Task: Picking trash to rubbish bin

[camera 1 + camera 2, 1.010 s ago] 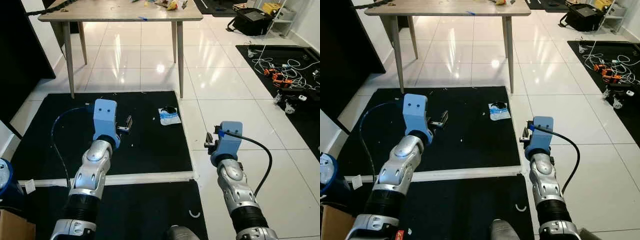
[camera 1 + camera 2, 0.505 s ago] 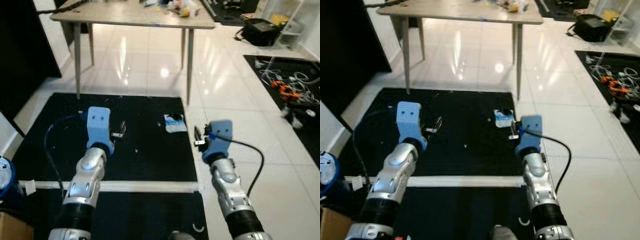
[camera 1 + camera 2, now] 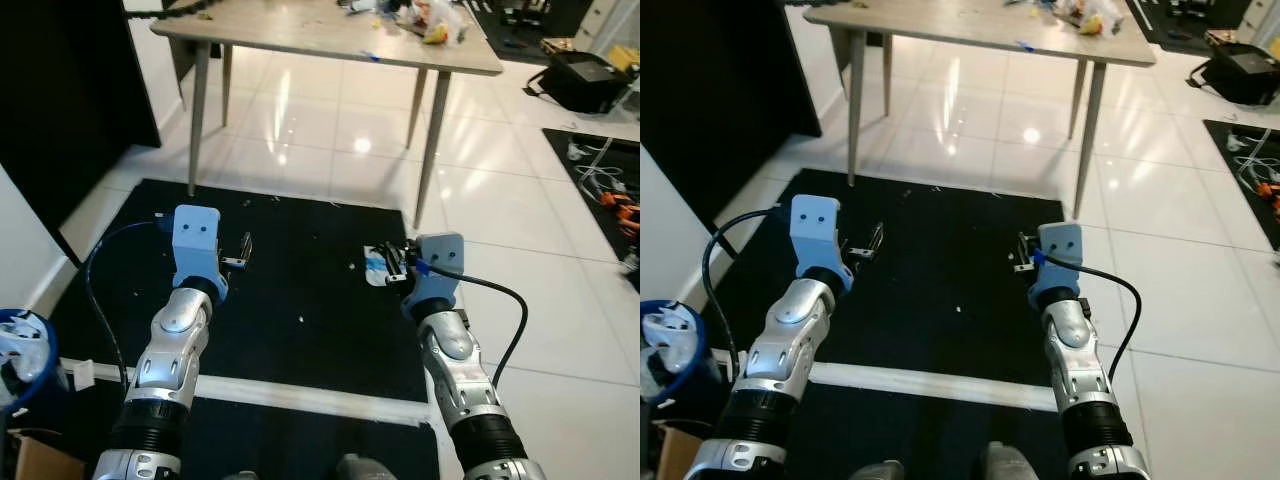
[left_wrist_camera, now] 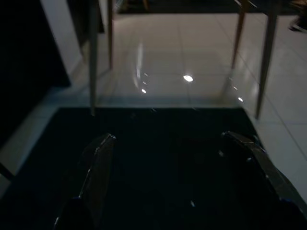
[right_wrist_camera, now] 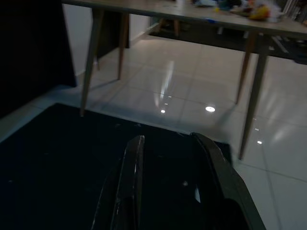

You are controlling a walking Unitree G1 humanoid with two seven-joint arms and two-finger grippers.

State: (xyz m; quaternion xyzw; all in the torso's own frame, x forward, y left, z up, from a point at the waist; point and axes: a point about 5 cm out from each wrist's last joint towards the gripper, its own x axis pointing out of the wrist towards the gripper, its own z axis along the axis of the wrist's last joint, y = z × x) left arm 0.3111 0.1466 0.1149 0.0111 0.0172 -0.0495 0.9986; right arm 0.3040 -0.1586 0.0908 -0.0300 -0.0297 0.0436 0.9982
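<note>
the trash here is a small white and blue crumpled wrapper [image 3: 378, 266] lying flat on the black floor mat [image 3: 300, 300], near the mat's right edge, centre-right of the head view. it sits low on the floor, while both grippers are held level and forward, far above it at about table height. the right gripper [image 3: 396, 265] hangs high above the wrapper, partly covering it from the head camera, its two black fingers [image 5: 130, 177] set to a narrow gap with nothing between them. the right forearm is stretched out straight from the lower right of the frame, blue wrist block up.

the left gripper [image 3: 240, 252] points forward over the mat at centre-left, well apart from the wrapper, fingers [image 4: 96, 167] spread wide and empty, elbow tucked low.

the blue-rimmed rubbish bin [image 3: 22, 345] with a white liner sits at the lower left edge, well away from the wrapper. the wooden table [image 3: 330, 30] stands across the top.
</note>
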